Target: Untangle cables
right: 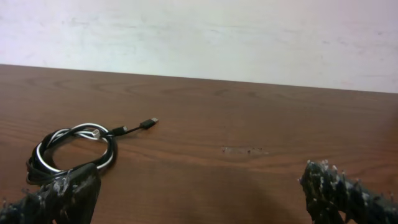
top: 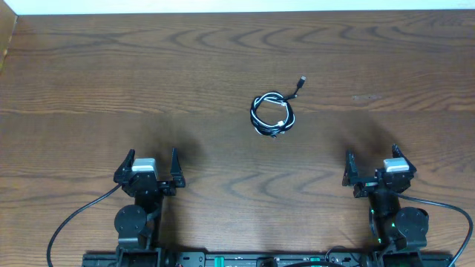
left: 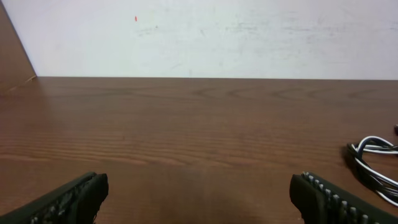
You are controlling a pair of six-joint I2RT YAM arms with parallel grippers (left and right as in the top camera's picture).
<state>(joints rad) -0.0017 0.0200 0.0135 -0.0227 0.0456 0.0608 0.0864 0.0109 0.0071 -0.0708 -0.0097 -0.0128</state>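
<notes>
Two-arm rig with a coiled cable bundle on a wooden tabletop.
The black and white cables [top: 272,115] lie wound together in one small loop near the middle of the tabletop [top: 111,67], with a black plug end [top: 301,79] trailing toward the far edge. The left fingers [top: 175,162] and right fingers [top: 348,165] are both spread wide and hold nothing. Each pair is near the front edge, well apart from the bundle, which lies between them and farther out.
</notes>
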